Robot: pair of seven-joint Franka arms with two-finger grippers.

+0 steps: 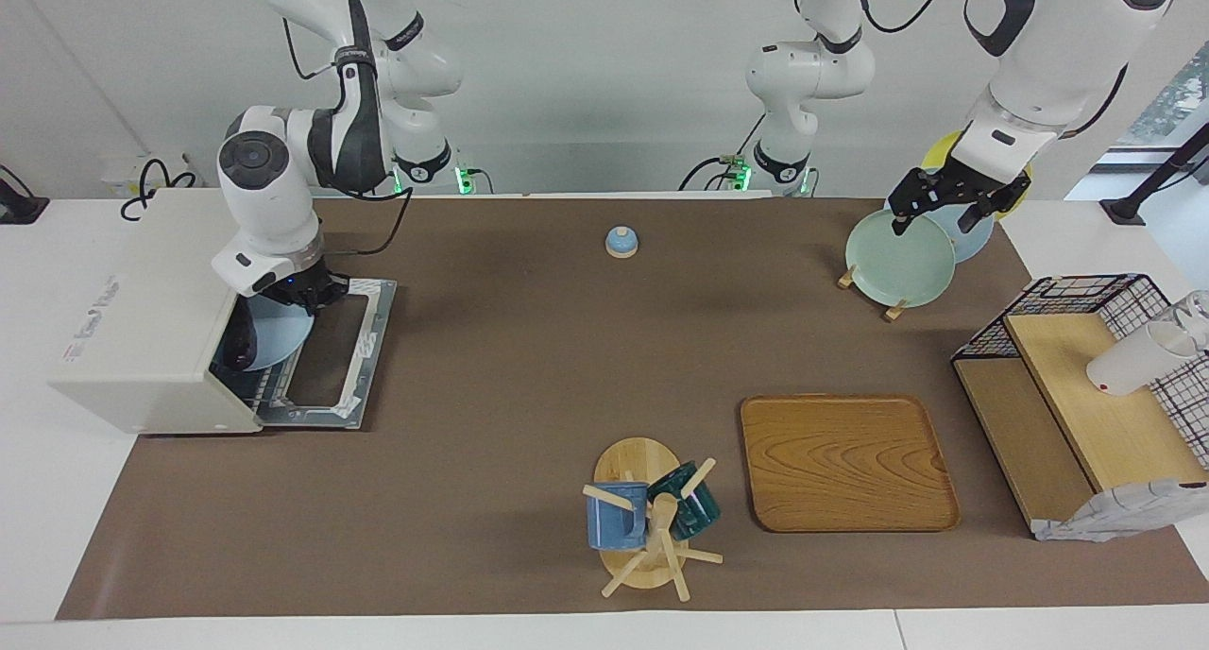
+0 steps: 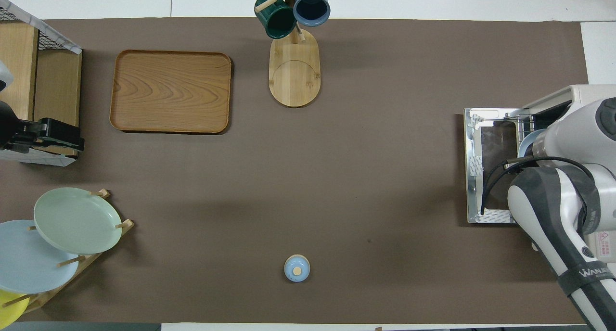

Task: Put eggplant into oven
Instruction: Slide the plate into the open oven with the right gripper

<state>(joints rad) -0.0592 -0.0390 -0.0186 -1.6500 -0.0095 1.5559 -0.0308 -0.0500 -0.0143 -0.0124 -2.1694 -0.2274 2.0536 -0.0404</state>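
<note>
Looking across the brown mat (image 1: 529, 348), we see wide open room mid-table, w/ things only at its edges. The oven (image 1: 142, 348) sits at the right arm's end, door (image 1: 331, 357) dropped flat onto the mat. Red lettering on the oven top is too small to read, and so is a sticker w/ a red warning sign on its side. The right arm bends down steeply. A strap on it has white lettering we can't read in full. The right gripper (image 1: 304, 296) is at the oven mouth over a blue plate (image 1: 279, 338) inside; its grip we cannot tell. A dark curved shape (image 1: 238, 348) deeper in, beside that plate, may be the eggplant; can't say for sure.

At the left arm's end are a wire shelf (image 1: 1067, 395) and a wooden tray (image 1: 845, 461). The mug tree (image 1: 647, 518) stands by the mat's edge farthest from the robots. The left gripper (image 1: 935, 225) hangs released, holding nothing, between the plate rack and the wire shelf. A small bell (image 1: 621, 242) sits alone near the robots.
</note>
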